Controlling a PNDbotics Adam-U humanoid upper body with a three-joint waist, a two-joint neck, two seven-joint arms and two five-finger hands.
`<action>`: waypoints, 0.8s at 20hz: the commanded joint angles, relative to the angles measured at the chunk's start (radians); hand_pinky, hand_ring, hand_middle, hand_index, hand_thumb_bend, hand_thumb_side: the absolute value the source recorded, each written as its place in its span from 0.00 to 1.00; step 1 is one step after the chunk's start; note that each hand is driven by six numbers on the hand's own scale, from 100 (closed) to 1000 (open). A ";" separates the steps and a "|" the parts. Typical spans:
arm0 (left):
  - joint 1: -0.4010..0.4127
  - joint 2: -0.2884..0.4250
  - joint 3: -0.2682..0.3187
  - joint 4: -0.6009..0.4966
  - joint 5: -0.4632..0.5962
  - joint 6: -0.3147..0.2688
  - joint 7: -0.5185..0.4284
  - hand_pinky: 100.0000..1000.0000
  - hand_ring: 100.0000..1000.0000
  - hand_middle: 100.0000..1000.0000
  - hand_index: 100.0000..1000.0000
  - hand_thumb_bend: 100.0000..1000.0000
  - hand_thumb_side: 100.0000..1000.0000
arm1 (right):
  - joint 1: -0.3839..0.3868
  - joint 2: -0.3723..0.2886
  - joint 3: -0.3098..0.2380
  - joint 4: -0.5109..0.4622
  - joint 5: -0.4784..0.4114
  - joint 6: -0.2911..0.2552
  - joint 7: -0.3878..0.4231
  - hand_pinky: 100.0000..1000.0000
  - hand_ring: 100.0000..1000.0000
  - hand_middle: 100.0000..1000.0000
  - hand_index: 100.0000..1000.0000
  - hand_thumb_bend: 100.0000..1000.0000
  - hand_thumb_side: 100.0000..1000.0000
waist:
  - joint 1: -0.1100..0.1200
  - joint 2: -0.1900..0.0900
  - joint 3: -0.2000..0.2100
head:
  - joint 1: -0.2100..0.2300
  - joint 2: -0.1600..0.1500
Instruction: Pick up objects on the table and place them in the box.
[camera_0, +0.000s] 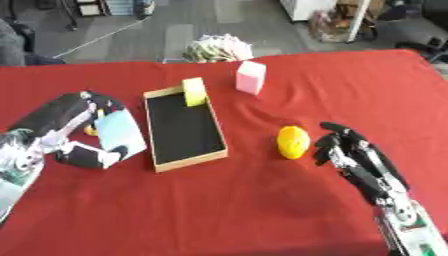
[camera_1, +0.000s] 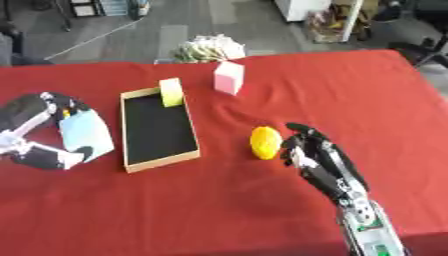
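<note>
A robot's left hand (camera_0: 74, 135) curls around a pale blue card-like block (camera_0: 120, 131) just left of a shallow wooden box (camera_0: 184, 129) with a black floor, while its right hand (camera_0: 354, 152) rests unclenched, fingers extended, just beside a yellow lemon-shaped object (camera_0: 293, 142) on a counter (camera_0: 262, 210) draped in red cloth. A yellow-green block (camera_0: 194, 92) already leans against the box's far inner corner, and a pink cube (camera_0: 251, 77) stands beyond the box, well apart from either hand. The risks from here look plain: the blue block is wide and flat and held at the fingertips, so it could tilt or slip as it is carried over the box's raised wooden rim, and catching that rim could shove the light box across the cloth. The rounded yellow piece appears liable to roll away if the right hand's fingers nudge it before closing round it, and the cloth gives it little to stop against. The pink cube sits farthest out, so reaching it may mean an arm passing low over the box. A small orange-yellow thing shows under the left hand, too hidden to identify. The red cloth lies lightly creased and covers the whole counter; beyond its far edge is a grey floor, a crumpled pale bundle (camera_0: 219, 48), and cluttered furniture at the room's edges.
</note>
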 joint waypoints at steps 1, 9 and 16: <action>-0.065 -0.011 -0.020 0.033 -0.006 -0.010 -0.024 0.65 0.45 0.43 0.72 0.30 0.15 | -0.007 -0.017 0.001 -0.013 0.001 -0.002 0.005 0.45 0.50 0.53 0.84 0.00 0.41 | 0.008 -0.022 -0.006 | -0.003 0.004; -0.188 -0.161 -0.078 0.256 -0.105 -0.071 -0.020 0.66 0.47 0.45 0.74 0.32 0.16 | -0.012 -0.009 0.006 -0.014 -0.004 -0.002 0.010 0.45 0.50 0.53 0.84 0.00 0.41 | -0.003 -0.017 -0.038 | -0.005 0.004; -0.233 -0.263 -0.082 0.396 -0.159 -0.116 0.027 0.67 0.48 0.47 0.76 0.30 0.15 | -0.015 -0.005 0.011 -0.012 -0.008 -0.002 0.014 0.45 0.50 0.53 0.84 0.00 0.40 | -0.013 -0.014 -0.052 | -0.003 0.004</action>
